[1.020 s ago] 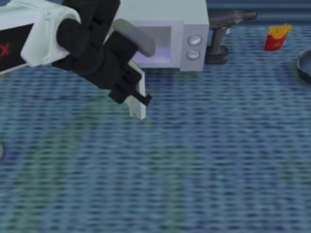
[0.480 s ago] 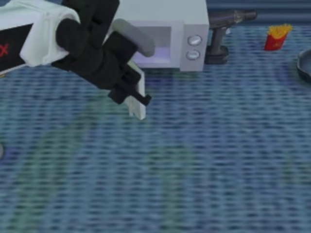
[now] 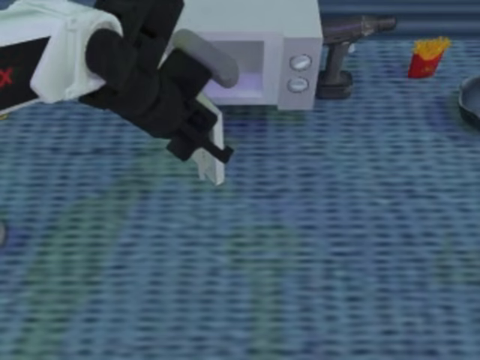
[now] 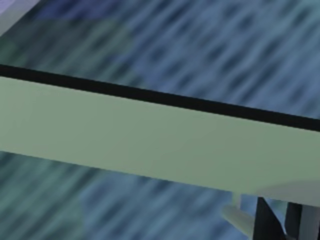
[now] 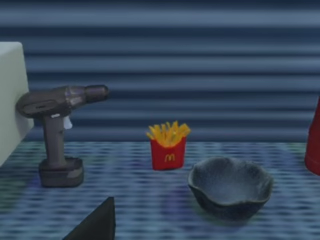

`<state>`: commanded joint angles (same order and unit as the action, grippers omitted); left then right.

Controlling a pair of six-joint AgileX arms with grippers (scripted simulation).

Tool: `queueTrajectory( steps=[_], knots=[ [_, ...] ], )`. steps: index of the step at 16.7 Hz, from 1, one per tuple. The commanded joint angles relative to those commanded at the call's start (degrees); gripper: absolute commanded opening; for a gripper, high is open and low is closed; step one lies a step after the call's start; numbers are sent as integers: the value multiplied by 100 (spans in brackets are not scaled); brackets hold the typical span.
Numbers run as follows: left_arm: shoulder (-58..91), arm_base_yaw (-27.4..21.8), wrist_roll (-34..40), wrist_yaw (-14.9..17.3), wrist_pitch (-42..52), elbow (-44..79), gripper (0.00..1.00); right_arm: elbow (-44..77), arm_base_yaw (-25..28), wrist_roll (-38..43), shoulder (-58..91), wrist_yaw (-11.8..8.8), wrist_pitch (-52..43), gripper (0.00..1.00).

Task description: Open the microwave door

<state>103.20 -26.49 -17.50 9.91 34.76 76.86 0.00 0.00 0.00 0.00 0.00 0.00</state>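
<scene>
left gripper: top view, at the back left of the table, against the free edge of the microwave door; whether its fingers clamp the door or only press on it i cannot tell.
microwave: top view, at the back of the table, left of centre, with two silver knobs on its right front panel.
door state: top view, swung out from the front and seen nearly edge-on, with the lit cavity showing behind it.
progress: by my judgement the opening is largely done; at most a little more swing is left, then letting go.
clutter: top view, a cordless drill just right of the microwave, a carton of fries further right, a dark bowl at the right edge.
left wrist view: the door's pale edge with a black line crosses the middle of the frame, the blue mat behind it.
right wrist view: drill, fries and bowl on the mat; the right gripper shows only as a dark corner, parked.
</scene>
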Motion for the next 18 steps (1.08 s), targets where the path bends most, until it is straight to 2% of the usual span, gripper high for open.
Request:
queueTrajectory(
  steps=[6, 13, 18],
  knots=[
    [-1, 14, -78, 68, 19, -35, 0, 0, 0, 0, 0, 0, 0, 100],
    [-202, 409, -1049, 539, 216, -214, 0, 0, 0, 0, 0, 0, 0, 100],
    [-204, 418, -1072, 552, 222, -220, 0, 0, 0, 0, 0, 0, 0, 100]
  ],
)
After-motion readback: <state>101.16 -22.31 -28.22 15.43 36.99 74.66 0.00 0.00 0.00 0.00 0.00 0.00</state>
